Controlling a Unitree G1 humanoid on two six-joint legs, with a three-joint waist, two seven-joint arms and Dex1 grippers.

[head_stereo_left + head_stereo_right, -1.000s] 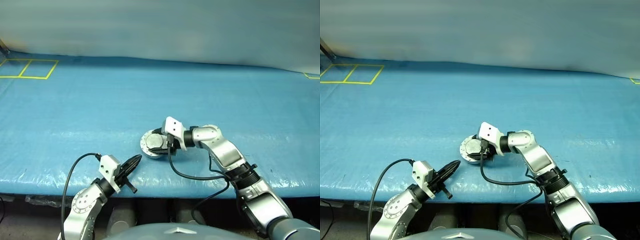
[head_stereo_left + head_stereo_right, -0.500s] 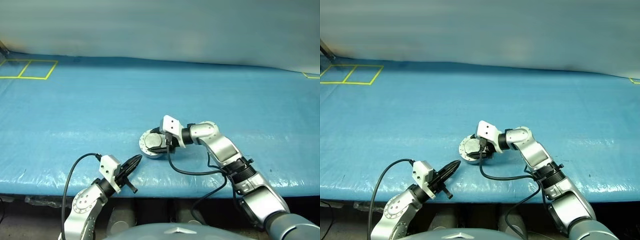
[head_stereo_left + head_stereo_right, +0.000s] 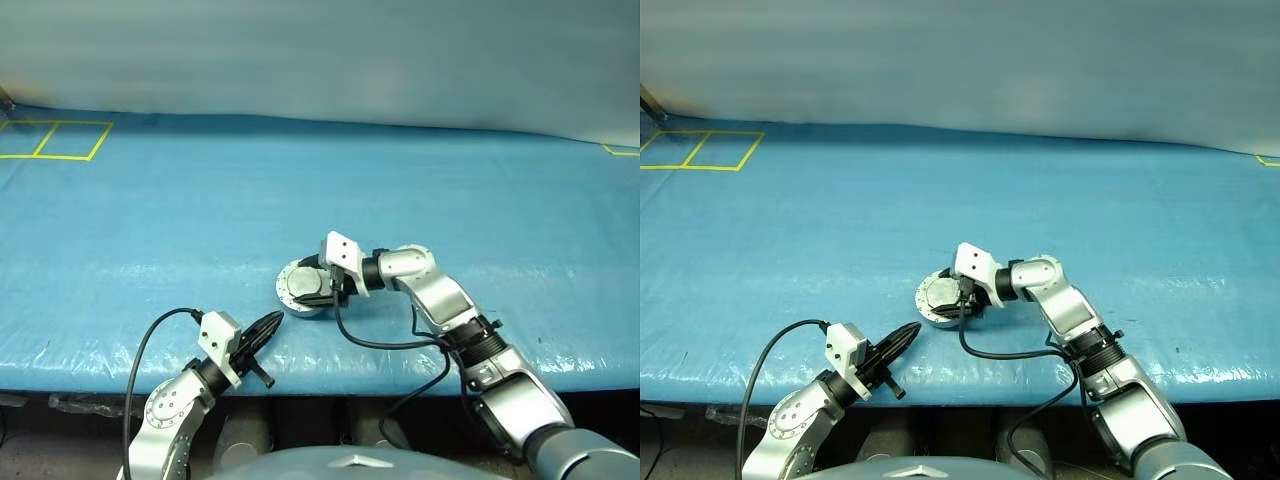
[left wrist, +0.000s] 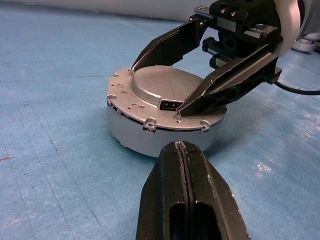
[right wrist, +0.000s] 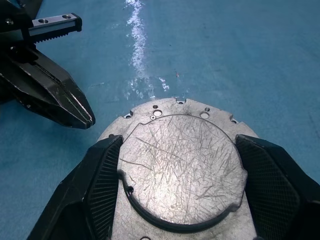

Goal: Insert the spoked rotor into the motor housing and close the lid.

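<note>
Blue plastic sheet covers the tabletop (image 3: 150, 230), with yellow tape lines at its far left corner. Near the front edge, in the middle, the motor housing (image 4: 135, 134) stands with the lid (image 5: 182, 167) lying closed on top. From the right, the right pincer (image 5: 182, 170) has its two fingers spread on either side of the lid's raised centre. The left pincer (image 4: 181, 150) is clenched and empty, just beside the housing on its near left side.

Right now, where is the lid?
The lid lies closed on the motor housing near the blue table's front edge, centre; the right gripper's open fingers straddle its raised centre, the shut left gripper alongside.
</note>
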